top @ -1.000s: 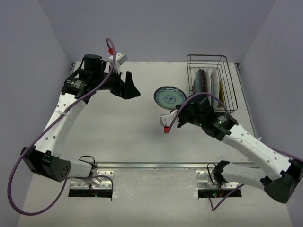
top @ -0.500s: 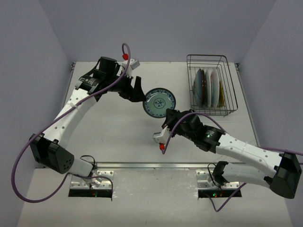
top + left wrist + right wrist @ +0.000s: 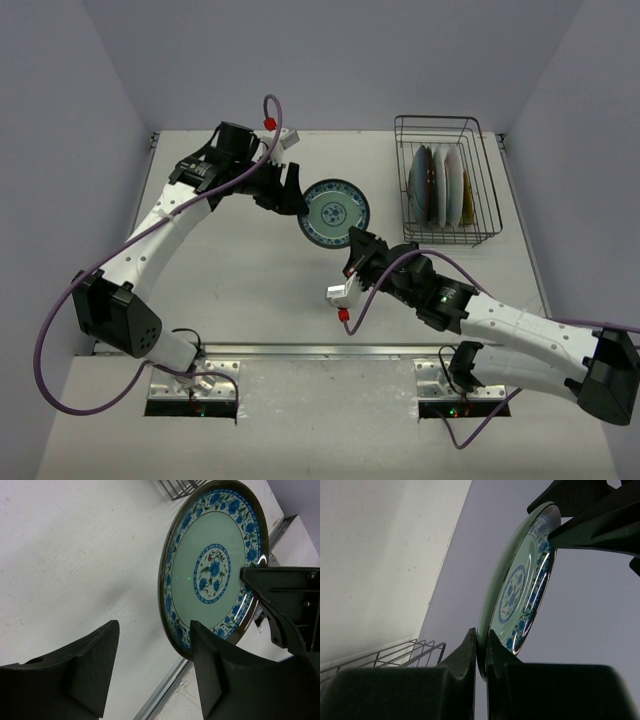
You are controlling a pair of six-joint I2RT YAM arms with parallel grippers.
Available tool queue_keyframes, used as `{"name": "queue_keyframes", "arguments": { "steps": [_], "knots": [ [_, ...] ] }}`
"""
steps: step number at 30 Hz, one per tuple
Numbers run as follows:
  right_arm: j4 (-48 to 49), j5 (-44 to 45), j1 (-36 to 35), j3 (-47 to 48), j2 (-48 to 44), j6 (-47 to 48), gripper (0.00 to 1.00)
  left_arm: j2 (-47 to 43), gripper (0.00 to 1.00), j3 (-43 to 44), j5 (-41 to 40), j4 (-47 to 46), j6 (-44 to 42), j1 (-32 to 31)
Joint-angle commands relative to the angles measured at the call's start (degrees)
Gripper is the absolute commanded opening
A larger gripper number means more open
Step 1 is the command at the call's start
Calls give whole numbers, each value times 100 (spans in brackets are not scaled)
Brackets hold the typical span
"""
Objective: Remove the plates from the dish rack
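White table (image 3: 250,290) is sitting inside pale lavender walls (image 3: 330,60), with both arm bases bolted at the near edge. Dark wire dish rack (image 3: 447,180) is standing at the far right of the table, and other plates (image 3: 440,185) are standing on edge in its slots: a dark teal-blue one on the rack's left side, then orange, pale pink/white and a sliver of yellow to the right. The teal-patterned plate (image 3: 335,212) is out of the rack, being held just left of it and a little nearer than its near-left corner. It is round with a pale mint-green centre, a small blue flower medallion in the middle, a band of blue flowers and green leaves round the border and a dark thin rim, looking glossy. The right gripper (image 3: 481,640) is pinching the plate's near rim, jaws closed tight on the edge so the plate is standing up from the fingers. The left gripper (image 3: 152,627) is hovering at the plate's side facing away from the rack, jaws standing about half apart and gripping nothing; in the left wrist view the plate's rim is sitting just inside the gap next to one finger (image 3: 210,670), but I cannot tell whether it is touching. A purple cable (image 3: 60,320) is looping off the left arm.
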State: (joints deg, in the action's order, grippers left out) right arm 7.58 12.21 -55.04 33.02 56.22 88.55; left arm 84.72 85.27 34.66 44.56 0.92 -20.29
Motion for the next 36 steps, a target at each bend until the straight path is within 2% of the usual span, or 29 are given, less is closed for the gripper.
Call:
{"name": "queue_keyframes", "arguments": {
  "steps": [1,7,8,10,12,13,16,18,20,24,28,32,36],
  "knots": [
    [741,-13,-83,-70,-122,186,0,34,51,-27,220,-266,66,-36],
    [1044,-69,-148,-260,-76,312,0,79,29,-55,410,-334,66,-36],
    [1052,-69,-148,-269,-76,304,0,79,17,-89,410,-351,75,-36],
    [1088,-61,-148,-269,-65,284,0,90,2,-136,348,-371,95,-36],
    [1090,-52,-156,-287,-59,233,1,114,0,-195,313,-395,101,-36],
    [1090,-46,-157,-292,-59,215,6,113,0,-211,313,-409,107,-36],
    [1004,36,-157,-328,-79,53,62,141,0,-285,299,-527,156,-18],
    [888,127,-157,-293,-110,-154,83,213,0,-238,237,-550,169,60],
    [733,269,-157,-231,-160,-451,98,300,0,-207,138,-617,188,165],
    [182,491,-26,-67,-342,-1390,99,748,0,-60,-148,-1000,331,688],
    [-725,539,371,575,-290,-2753,99,1607,0,753,-183,-1002,395,1271],
    [-1812,328,1062,1559,-82,-4086,99,2785,0,1739,-510,-904,237,1439],
    [-2693,-111,1642,2262,137,-5416,99,3883,0,2747,-456,-666,211,1458]
  ]
}}
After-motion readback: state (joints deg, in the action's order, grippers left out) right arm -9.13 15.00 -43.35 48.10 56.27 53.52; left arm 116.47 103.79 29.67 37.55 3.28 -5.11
